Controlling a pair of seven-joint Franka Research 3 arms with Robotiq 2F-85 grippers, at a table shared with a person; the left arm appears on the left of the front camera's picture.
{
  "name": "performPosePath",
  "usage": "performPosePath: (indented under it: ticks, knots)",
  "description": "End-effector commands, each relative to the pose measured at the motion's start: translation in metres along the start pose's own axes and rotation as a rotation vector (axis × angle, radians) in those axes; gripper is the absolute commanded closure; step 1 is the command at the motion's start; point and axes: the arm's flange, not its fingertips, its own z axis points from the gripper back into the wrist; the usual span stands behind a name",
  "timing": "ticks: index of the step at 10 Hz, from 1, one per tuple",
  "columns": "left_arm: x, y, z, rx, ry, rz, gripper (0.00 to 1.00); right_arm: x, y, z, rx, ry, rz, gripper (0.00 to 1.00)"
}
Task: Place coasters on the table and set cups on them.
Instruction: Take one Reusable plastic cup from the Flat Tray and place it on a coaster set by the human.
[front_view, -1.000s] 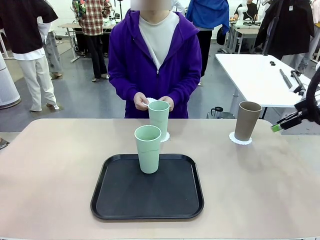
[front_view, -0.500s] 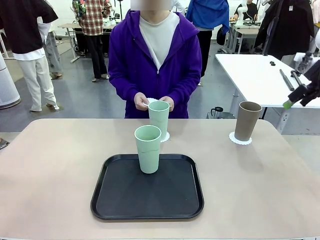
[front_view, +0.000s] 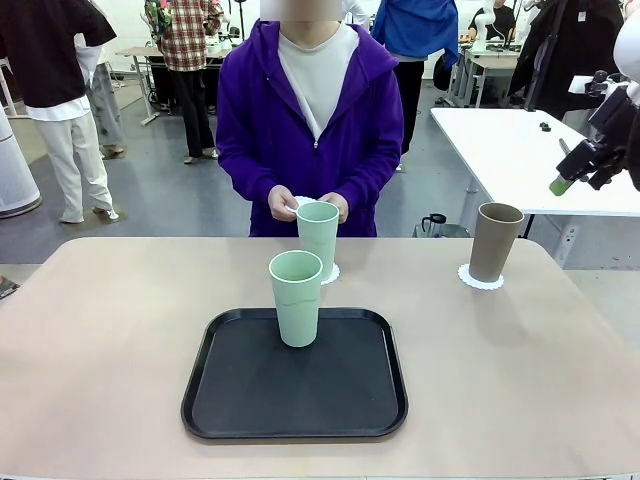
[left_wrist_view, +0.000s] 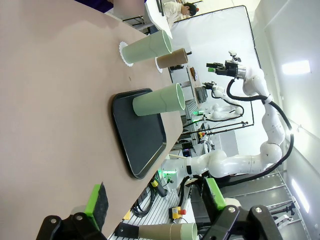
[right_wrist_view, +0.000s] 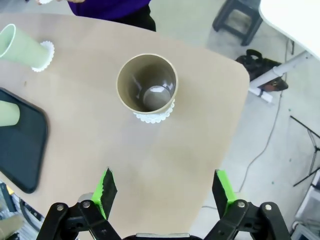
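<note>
Entry: mint cup (front_view: 296, 297), tall, on tray (front_view: 230, 390), uncoastered. Left gripper (left_wrist_view: 155, 197), right gripper (right_wrist_view: 162, 187): both wide, empty. Hazard: you clip its rim, it topples.

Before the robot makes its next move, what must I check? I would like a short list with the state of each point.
1. The brown cup stands upright on the right coaster: ok.
2. The far green cup stands on the middle coaster: ok.
3. The third coaster lies on the table: not ok, it is in the person's hands.
4. The near green cup stands upright on the tray: ok.
5. The left gripper and right gripper are open and empty: ok.
</note>
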Motion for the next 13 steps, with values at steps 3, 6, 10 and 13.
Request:
performPosePath:
  ticks: [3, 6, 10, 13]
  knots:
    - [-0.0008, -0.0008, 0.0025, -0.01, -0.003, -0.02, 0.0, -0.0026, -0.0066, 0.0, -0.013, -0.013, 0.0, 0.0]
    - [-0.0008, -0.0008, 0.0025, -0.01, -0.003, -0.02, 0.0, -0.0026, -0.0066, 0.0, -0.013, -0.013, 0.0, 0.0]
    - [-0.0008, -0.0008, 0.0025, -0.01, -0.003, -0.02, 0.0, -0.0026, -0.0066, 0.0, -0.013, -0.013, 0.0, 0.0]
    - [-0.0008, -0.0008, 0.0025, -0.01, -0.003, -0.02, 0.0, -0.0026, -0.0066, 0.0, -0.013, -0.013, 0.0, 0.0]
